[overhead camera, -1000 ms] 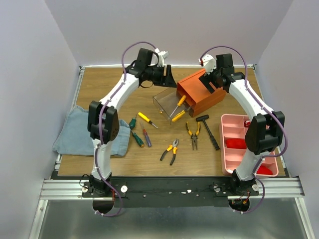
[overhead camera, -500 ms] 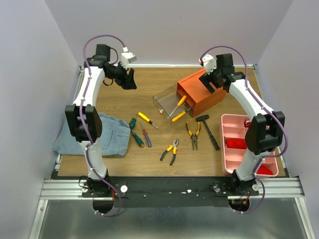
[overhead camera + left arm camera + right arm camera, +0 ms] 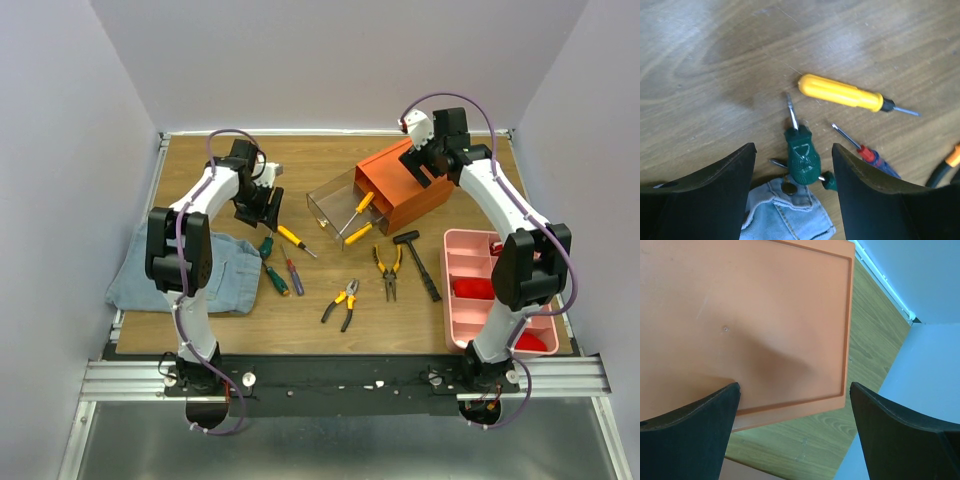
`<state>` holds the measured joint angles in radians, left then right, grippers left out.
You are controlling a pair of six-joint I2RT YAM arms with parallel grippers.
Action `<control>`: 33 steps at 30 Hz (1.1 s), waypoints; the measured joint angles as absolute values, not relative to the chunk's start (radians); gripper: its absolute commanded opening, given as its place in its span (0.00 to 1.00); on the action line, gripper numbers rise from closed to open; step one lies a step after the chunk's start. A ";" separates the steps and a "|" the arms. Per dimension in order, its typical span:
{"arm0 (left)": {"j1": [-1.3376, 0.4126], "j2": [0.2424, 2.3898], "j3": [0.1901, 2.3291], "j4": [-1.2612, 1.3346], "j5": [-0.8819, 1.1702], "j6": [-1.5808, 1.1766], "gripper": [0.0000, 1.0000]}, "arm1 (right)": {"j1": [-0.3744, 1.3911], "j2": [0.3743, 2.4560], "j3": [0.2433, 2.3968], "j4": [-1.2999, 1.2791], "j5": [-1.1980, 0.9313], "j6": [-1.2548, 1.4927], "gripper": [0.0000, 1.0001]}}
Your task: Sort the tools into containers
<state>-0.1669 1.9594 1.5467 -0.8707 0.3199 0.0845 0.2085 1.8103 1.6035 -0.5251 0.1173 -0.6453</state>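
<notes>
My left gripper [image 3: 262, 207] [image 3: 792, 148] hangs open just above the table, over a green screwdriver [image 3: 266, 243] [image 3: 802, 156], touching nothing. A yellow screwdriver [image 3: 293, 238] [image 3: 842, 94] and a red-blue screwdriver [image 3: 292, 272] [image 3: 873, 155] lie close by, and a second green screwdriver [image 3: 276, 281] lies nearer me. Two pliers [image 3: 343, 303] [image 3: 388, 270] and a black hammer [image 3: 420, 262] lie mid-table. The orange cabinet [image 3: 405, 185] [image 3: 755, 315] has one clear drawer [image 3: 338, 205] pulled out, with yellow-handled tools [image 3: 360, 203] inside. My right gripper [image 3: 418, 162] [image 3: 795, 387] is open above the cabinet's top.
A blue cloth [image 3: 185, 270] [image 3: 785, 215] lies at the left, its corner touching the green screwdriver. A pink tray [image 3: 456, 290] with red items stands at the right front. The table's back edge and the wall run just behind the cabinet.
My left arm left the drawer, swung out to the back left, then came down over the screwdrivers. The right arm has not moved.
</notes>
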 measured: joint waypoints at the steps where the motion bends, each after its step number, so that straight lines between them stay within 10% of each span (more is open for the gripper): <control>1: -0.174 1.954 1.539 -0.855 0.300 0.065 0.71 | 0.208 1.810 1.604 -0.525 0.118 -0.646 1.00; 12: -0.236 1.947 1.400 -0.796 0.187 -0.001 0.57 | 0.208 1.811 1.604 -0.525 0.118 -0.648 1.00; 19: -0.232 1.953 1.407 -0.801 0.162 -0.027 0.00 | 0.208 1.815 1.610 -0.530 0.117 -0.648 1.00; 33: -0.189 1.844 1.698 -0.501 0.659 -0.131 0.00 | 0.208 1.817 1.614 -0.536 0.117 -0.648 1.00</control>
<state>-0.1886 1.8439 1.6981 -0.5011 0.6586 -0.1307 0.2085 1.8172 1.6142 -0.5358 0.1173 -0.6483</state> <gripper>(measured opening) 0.371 0.997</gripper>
